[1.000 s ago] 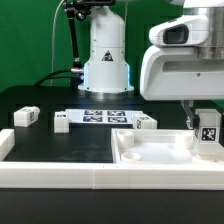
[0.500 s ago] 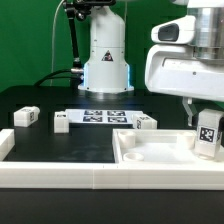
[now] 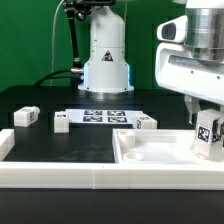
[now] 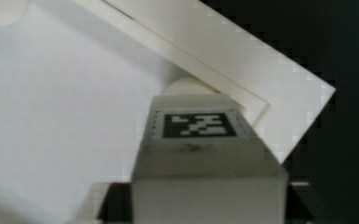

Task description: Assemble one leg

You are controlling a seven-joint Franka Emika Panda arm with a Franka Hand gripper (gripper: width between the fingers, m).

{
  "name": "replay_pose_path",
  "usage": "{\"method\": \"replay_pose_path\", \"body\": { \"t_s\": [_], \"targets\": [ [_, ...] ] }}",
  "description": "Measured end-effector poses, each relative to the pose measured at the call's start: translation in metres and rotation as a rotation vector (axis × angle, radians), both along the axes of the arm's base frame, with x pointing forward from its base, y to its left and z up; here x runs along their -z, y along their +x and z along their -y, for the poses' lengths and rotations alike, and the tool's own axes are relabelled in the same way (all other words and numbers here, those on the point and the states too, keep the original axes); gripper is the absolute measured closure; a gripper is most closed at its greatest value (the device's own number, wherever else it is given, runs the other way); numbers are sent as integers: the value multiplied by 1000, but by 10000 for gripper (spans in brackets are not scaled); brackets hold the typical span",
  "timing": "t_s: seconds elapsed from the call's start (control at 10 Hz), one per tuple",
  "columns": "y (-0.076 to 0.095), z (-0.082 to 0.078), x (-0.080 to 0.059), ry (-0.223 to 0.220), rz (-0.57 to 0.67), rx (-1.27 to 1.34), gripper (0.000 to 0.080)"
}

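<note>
Gripper (image 3: 206, 122) clamps 1 leg (image 3: 209, 138) — at panel (image 3: 150, 156) corner, ext-view rt.

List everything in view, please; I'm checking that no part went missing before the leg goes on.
table: one, black, under everything.
rail: one, white, along the table's near edge.
panel: one, white, raised rim, near side, exterior view's right.
marker board: one, white with black tags, mid-table.
loose legs: three, white, tagged; two at the exterior view's left, one just behind the panel.
held leg: one, white, tagged, over the panel's corner at the exterior view's right.
backdrop: one, green, behind the table.
arm: one, white; base behind the marker board; jaws shut on the held leg.
</note>
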State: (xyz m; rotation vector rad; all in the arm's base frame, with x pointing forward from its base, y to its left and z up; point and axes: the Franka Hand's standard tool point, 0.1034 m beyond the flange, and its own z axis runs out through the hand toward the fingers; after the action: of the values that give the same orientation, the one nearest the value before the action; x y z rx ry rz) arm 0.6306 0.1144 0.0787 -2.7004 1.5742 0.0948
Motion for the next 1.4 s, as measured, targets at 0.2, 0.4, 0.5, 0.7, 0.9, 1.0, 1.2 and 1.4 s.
{"method": "replay_pose_path", "body": {
  "t_s": [0.2,0.4,0.5,0.7,0.9,1.0,1.2,1.4],
  "targets": [
    [0,0,0,2,0,17,507],
    [0,-3,0,5,3,-17,196],
    [0,-5,0,8,8,-99,164],
    [1,-7,-1,19,32,-302,152],
    [-1,-10,1,24,52,-476,151],
    [-2,-10,2,28,55,-574,151],
    [-3,-11,2,34,61,-739,151],
    [-3,-11,1,38,70,-895,151]
  ]
}}
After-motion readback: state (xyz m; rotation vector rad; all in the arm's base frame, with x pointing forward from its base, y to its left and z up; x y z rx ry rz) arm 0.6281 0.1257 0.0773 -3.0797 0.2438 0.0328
